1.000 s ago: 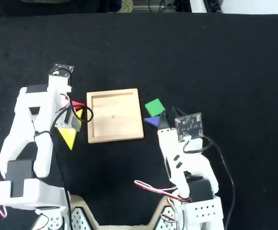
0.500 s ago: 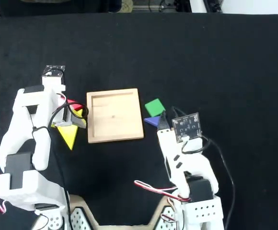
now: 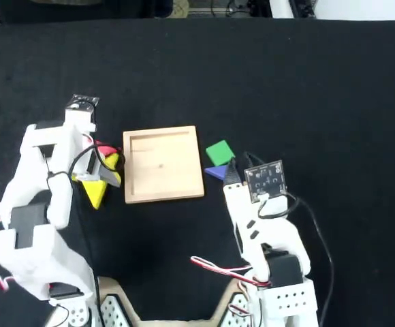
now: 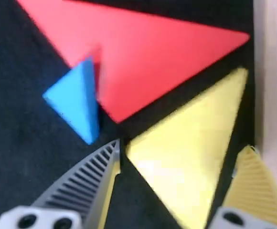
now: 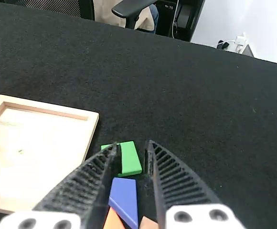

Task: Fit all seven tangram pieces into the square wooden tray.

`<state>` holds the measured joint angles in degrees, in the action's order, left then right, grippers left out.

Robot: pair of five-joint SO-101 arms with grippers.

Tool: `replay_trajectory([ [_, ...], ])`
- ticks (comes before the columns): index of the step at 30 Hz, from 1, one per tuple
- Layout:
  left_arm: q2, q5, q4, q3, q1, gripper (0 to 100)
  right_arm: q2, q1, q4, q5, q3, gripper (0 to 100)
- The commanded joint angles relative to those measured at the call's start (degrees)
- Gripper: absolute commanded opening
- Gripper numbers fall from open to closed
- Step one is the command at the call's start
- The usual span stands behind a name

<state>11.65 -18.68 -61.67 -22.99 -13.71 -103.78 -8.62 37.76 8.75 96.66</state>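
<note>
Left of the tray, my left gripper straddles the yellow triangle, jaws spread. Risk: closing skewed, one finger nudges the red triangle or squirts the piece against the tray wall.

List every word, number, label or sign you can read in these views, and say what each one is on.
No text is clear enough to quote.
wooden tray: a faint mark on its floor, too blurred to read.
red triangle, yellow triangle, green square: plain colour, no print.
board on the right arm's wrist: any marking is too small to read.
</note>
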Motion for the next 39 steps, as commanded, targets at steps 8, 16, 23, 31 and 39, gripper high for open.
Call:
replay_trajectory([
  [8, 4.7, -1.0, -4.0, 9.5, -1.5, 37, -4.7, -0.7, 1.1, 0.4, -0.1, 9.6],
  [16, 4.7, -6.5, -2.9, 10.1, -1.0, 37, -4.7, -0.7, 1.1, 0.4, -0.1, 9.6],
  [23, 4.8, -6.9, -2.9, 9.8, -0.3, 33, -4.7, -0.7, 1.1, 0.4, -0.1, 9.6],
  [31, 4.8, -10.0, -2.9, 7.7, 0.8, 31, -4.7, -0.7, 1.1, 0.4, -0.1, 9.6],
  [39, 4.4, -1.3, -2.9, 7.9, -1.0, 35, -4.7, -0.7, 1.1, 0.4, -0.1, 9.6],
])
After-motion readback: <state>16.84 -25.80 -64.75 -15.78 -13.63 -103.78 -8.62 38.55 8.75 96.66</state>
